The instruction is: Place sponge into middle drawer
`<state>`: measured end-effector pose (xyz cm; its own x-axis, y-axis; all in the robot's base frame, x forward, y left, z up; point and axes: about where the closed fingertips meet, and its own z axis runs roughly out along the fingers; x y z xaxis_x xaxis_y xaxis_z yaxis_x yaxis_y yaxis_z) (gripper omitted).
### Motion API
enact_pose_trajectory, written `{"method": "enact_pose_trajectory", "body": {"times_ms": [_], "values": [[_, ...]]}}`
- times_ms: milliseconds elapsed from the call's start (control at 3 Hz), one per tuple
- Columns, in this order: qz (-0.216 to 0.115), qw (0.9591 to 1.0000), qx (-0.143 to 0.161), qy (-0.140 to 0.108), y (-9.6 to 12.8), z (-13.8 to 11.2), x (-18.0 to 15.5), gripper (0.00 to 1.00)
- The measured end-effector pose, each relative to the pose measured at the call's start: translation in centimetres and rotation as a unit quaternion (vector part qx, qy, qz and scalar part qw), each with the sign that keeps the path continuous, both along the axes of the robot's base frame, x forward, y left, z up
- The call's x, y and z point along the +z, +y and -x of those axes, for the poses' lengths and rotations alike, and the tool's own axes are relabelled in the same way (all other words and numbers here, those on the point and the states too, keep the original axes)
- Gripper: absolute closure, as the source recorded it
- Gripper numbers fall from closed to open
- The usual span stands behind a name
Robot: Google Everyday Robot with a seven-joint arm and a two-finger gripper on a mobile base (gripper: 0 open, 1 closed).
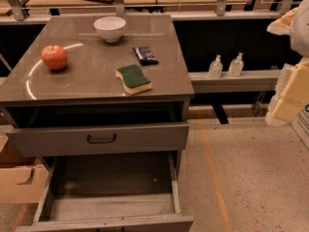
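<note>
Presently the hand [291,93] shows at the far right edge of the view, pale, close to the camera and partly cut off. It is open; no object can be made out in it. The sponge [133,79] lies well to the left of the hand and slightly lower in the view, on the grey worktop [91,76] near its front right corner, with the green scrub side up and the yellow foam edge showing at the front. It touches none of the other items. Just behind the sponge, on the side nearer the hand, is a dark blue snack packet [145,55], lying flat. Farther left from the hand sits a white bowl [109,28] at the back of the worktop, and farthest from the hand a red apple [54,57] near the left edge. Below the worktop is a grey drawer front with a black loop handle [101,138], pulled out slightly. Under that the middle drawer [111,175] is drawn well out, low and to the left of the hand, with its dark speckled floor and thin grey side walls in view. Between the cabinet and the hand, two clear pump bottles [215,66] stand side by side on a grey ledge. A cardboard box [19,180] sits on the floor at the far left, well apart from the hand.
</note>
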<state>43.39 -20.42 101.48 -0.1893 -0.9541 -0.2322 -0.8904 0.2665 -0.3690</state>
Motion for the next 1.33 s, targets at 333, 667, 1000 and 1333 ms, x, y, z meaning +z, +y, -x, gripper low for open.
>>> {"method": "enact_pose_trajectory", "body": {"times_ms": [333,667,1000,1333], "values": [[0.0,1.0,0.0,0.0,0.0,0.0,0.0,0.0],[-0.049,0.9985,-0.023,0.01,1.9,-1.2,-0.2,0.0],[-0.166,0.9835,-0.066,0.029,6.6,-4.9,-1.1,0.0],[-0.286,0.9524,-0.105,0.017,10.2,-9.0,-1.3,0.0]]}}
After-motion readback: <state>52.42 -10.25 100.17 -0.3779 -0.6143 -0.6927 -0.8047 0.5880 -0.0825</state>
